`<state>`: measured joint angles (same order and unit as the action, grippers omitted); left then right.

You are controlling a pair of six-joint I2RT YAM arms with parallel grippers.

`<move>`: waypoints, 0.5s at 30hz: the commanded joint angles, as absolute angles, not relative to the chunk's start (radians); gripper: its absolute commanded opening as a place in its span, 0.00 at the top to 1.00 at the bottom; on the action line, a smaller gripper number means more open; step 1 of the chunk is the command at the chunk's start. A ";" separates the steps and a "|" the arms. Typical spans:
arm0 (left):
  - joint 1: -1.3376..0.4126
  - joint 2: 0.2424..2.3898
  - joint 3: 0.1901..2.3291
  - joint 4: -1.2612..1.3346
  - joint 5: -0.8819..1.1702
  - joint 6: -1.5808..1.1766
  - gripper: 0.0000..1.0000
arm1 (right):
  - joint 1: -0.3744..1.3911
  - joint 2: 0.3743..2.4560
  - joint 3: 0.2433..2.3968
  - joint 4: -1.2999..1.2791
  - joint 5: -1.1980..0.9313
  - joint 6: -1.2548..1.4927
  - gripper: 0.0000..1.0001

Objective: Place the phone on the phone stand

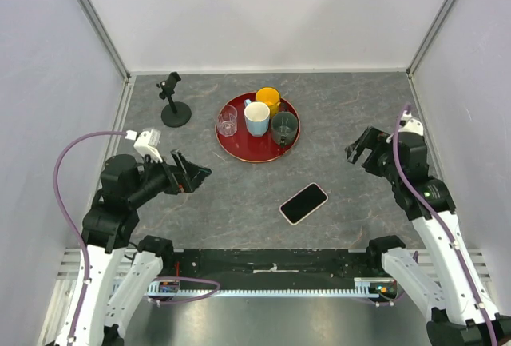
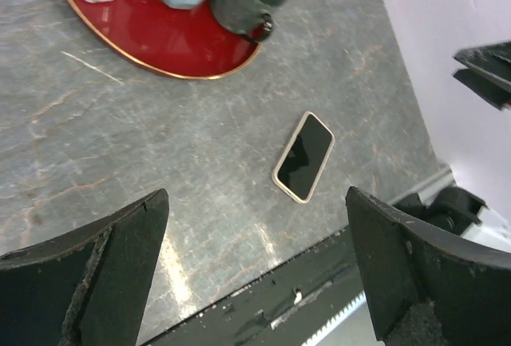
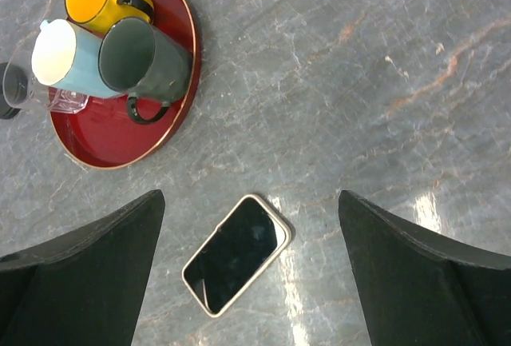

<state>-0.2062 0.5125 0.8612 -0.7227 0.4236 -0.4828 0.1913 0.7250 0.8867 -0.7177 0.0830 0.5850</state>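
The phone [image 1: 304, 203] lies flat, screen up, on the grey table near the front middle; it also shows as the phone [image 2: 303, 157] in the left wrist view and the phone [image 3: 235, 254] in the right wrist view. The black phone stand [image 1: 173, 104] rests upright at the back left, holder bare. My left gripper [image 1: 194, 173] hovers open to the left of the phone, well apart from it. At the right, above the table, my right gripper [image 1: 361, 149] hangs open, with the phone lying off to its front left. Neither gripper holds anything.
A red round tray [image 1: 239, 145] at the back middle carries a clear glass [image 1: 227, 120], a pale blue mug [image 1: 257, 118], a yellow mug [image 1: 269, 99] and a dark green mug [image 1: 284, 128]. White walls enclose three sides. A black rail [image 1: 271, 262] runs along the near edge.
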 commanded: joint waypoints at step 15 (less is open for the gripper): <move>-0.141 1.220 1.158 -0.434 -0.195 -0.328 0.01 | 0.218 0.919 0.759 -0.127 -0.411 0.463 0.02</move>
